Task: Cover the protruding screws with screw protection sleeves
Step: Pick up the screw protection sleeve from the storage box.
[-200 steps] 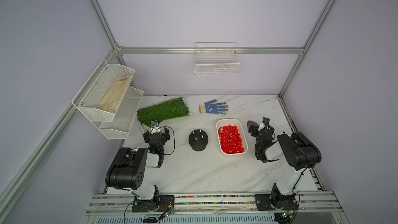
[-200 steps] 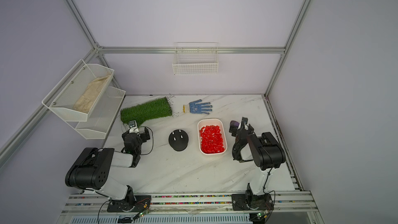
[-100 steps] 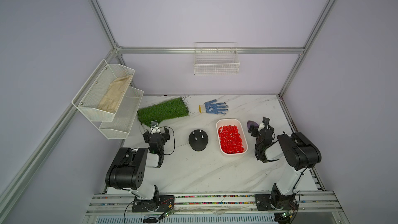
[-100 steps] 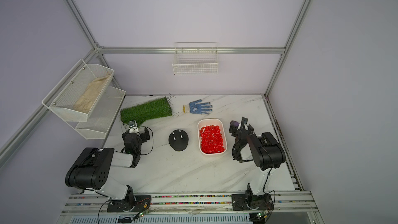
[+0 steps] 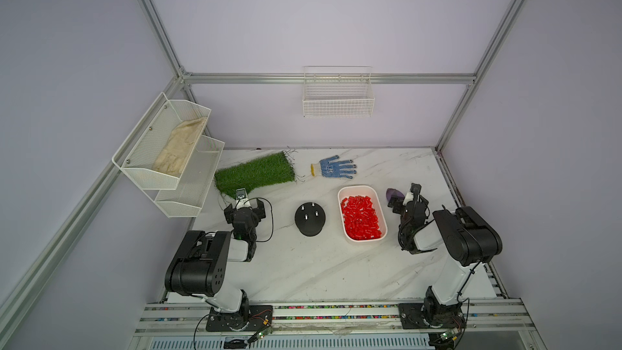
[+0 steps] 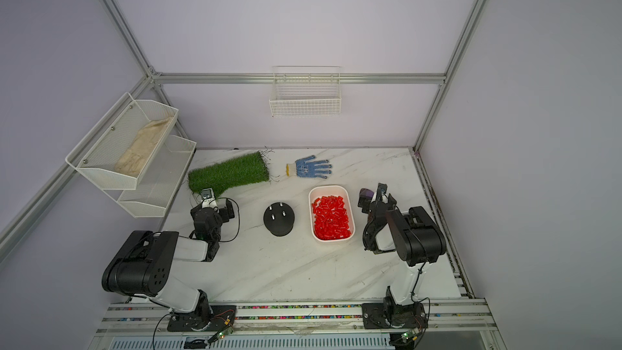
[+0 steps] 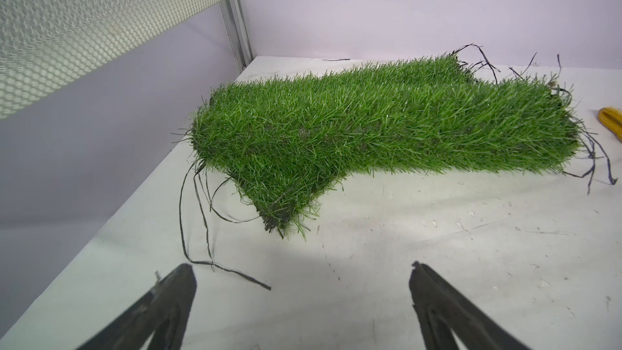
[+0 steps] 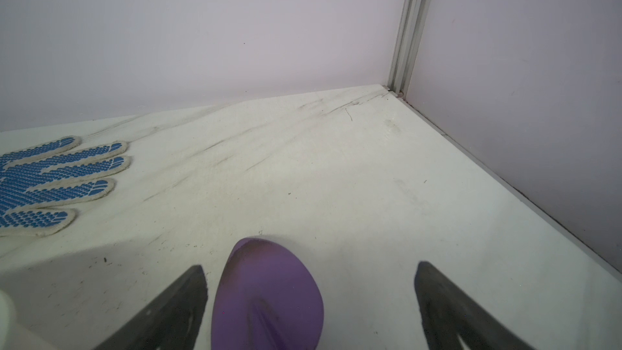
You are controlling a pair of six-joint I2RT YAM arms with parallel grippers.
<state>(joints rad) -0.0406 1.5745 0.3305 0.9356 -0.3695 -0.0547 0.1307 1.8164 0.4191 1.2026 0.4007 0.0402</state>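
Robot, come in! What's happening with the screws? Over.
Left gripper open, empty, near the grass. Right gripper open, purple disc on table between its jaws. Four screws bare; red caps in tray.

Black-jointed, white-linked left arm (image 5: 199, 264), matching right arm (image 5: 468, 240), looped black cables (image 5: 271, 217), dark tapered claw fingers (image 7: 161, 311)

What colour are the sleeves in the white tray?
The sleeves are bright red, clearest in a top view.

The left arm (image 5: 202, 260) and right arm (image 5: 468, 240) sit folded low, forearms stretched forward. The left gripper (image 7: 301, 265) points ahead with jaws spread wide, and the right gripper (image 8: 311, 265) matches it, jaws equally wide apart.
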